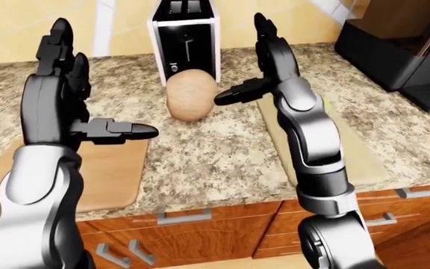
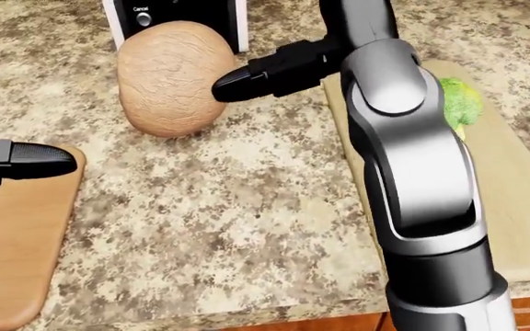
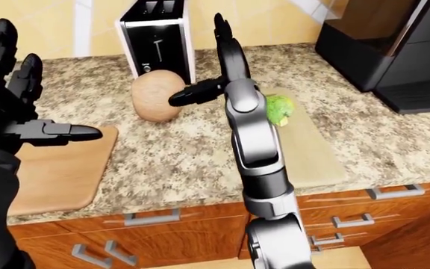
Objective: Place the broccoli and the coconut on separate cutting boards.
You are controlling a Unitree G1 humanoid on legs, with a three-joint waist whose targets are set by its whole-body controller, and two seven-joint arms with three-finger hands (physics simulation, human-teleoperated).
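Brown coconut (image 2: 171,77) standing upright, long axis vertical, right hand (image 1: 263,61) spread open beside it

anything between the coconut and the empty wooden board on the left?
Nothing on the counter itself: bare granite runs from the coconut to the brown cutting board. The open left hand hovers over that board's top edge, and the open right hand is at the coconut's right side.

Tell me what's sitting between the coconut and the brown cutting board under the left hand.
Nothing: the head view shows only bare counter between coconut and brown board.
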